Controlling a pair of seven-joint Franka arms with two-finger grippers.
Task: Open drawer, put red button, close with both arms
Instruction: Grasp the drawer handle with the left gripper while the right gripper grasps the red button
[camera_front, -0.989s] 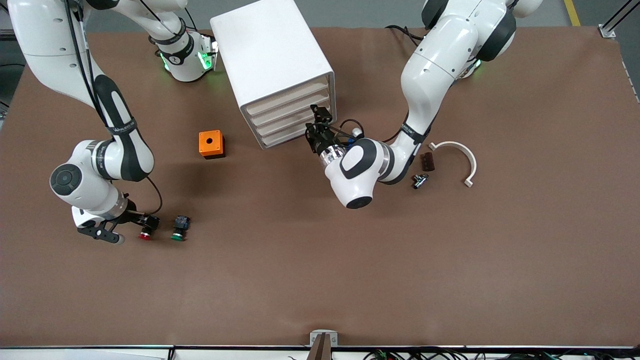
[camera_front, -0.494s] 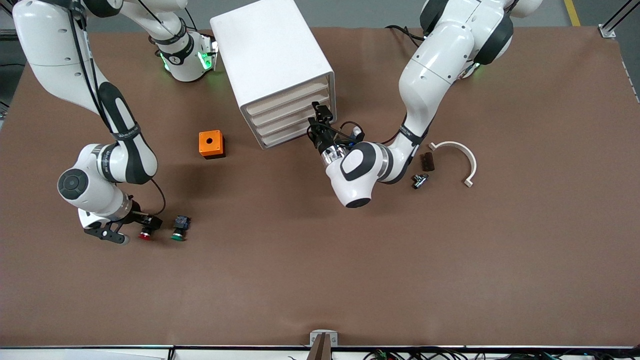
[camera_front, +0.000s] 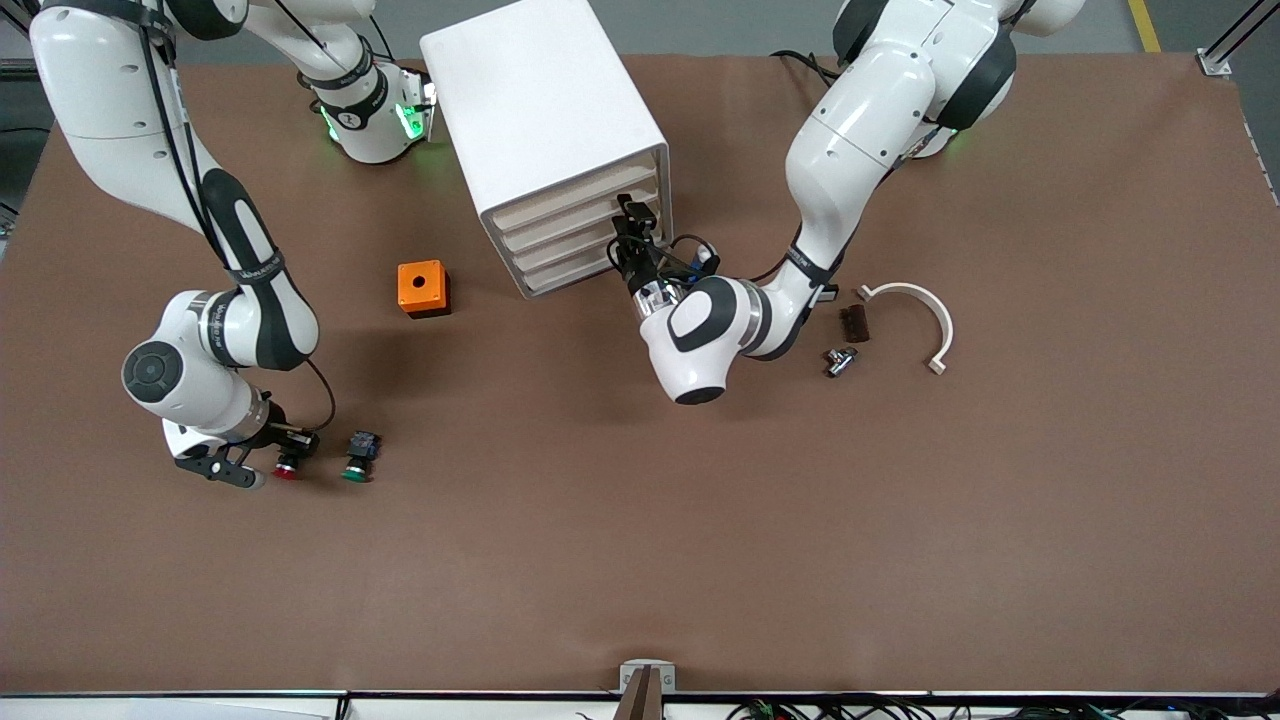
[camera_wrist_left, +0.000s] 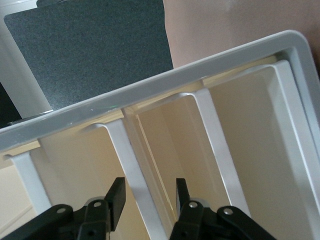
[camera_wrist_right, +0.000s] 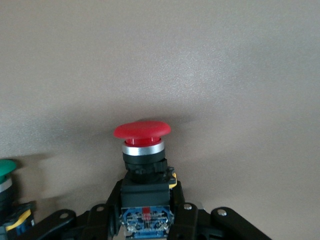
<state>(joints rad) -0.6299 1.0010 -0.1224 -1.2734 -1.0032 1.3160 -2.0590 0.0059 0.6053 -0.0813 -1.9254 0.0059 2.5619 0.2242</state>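
Grasp step: right gripper (camera_wrist_right: 145, 220) jaws clamp red button (camera_wrist_right: 142, 150); left gripper (camera_wrist_left: 147, 200) jaws straddle drawer handle (camera_wrist_left: 137, 180), pull due next.

We count two robot arms (camera_front: 850, 150), two push-buttons, one red (camera_front: 287, 467) and one green (camera_front: 356, 462), one white drawer cabinet (camera_front: 545, 130) with four drawers, one orange box (camera_front: 422, 287), one white curved clip (camera_front: 915, 312), one dark block (camera_front: 854, 322), one small metal fitting (camera_front: 838, 360)
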